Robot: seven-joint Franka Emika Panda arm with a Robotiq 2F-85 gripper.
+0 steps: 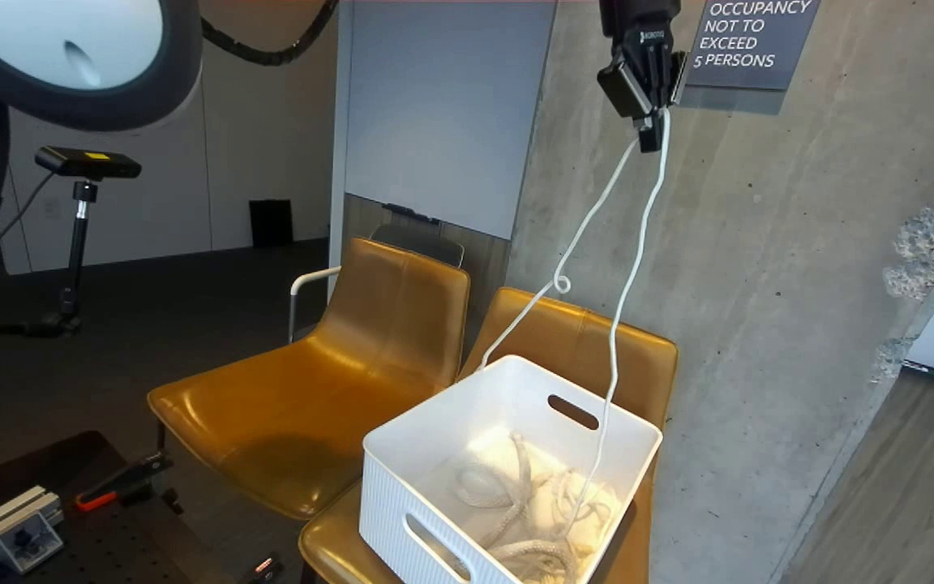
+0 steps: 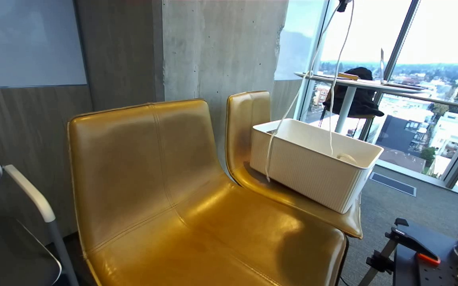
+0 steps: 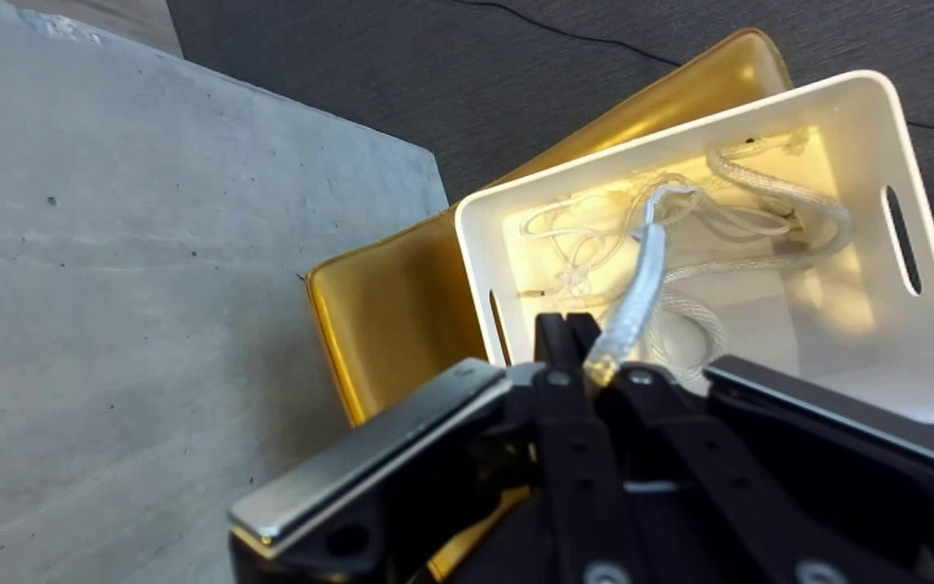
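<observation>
ROBOTIQ gripper (image 3: 567, 331) on rope (image 3: 640, 288), "OCCUPANCY" sign (image 1: 747, 42) beyond

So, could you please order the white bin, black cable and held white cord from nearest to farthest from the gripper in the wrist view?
1. White cord: held in the gripper.
2. White bin: below, on a gold chair.
3. Black cable: lowest, on the dark floor, toward the top.

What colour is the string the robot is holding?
White. The string shows best in an exterior view, hanging from the gripper.
</observation>
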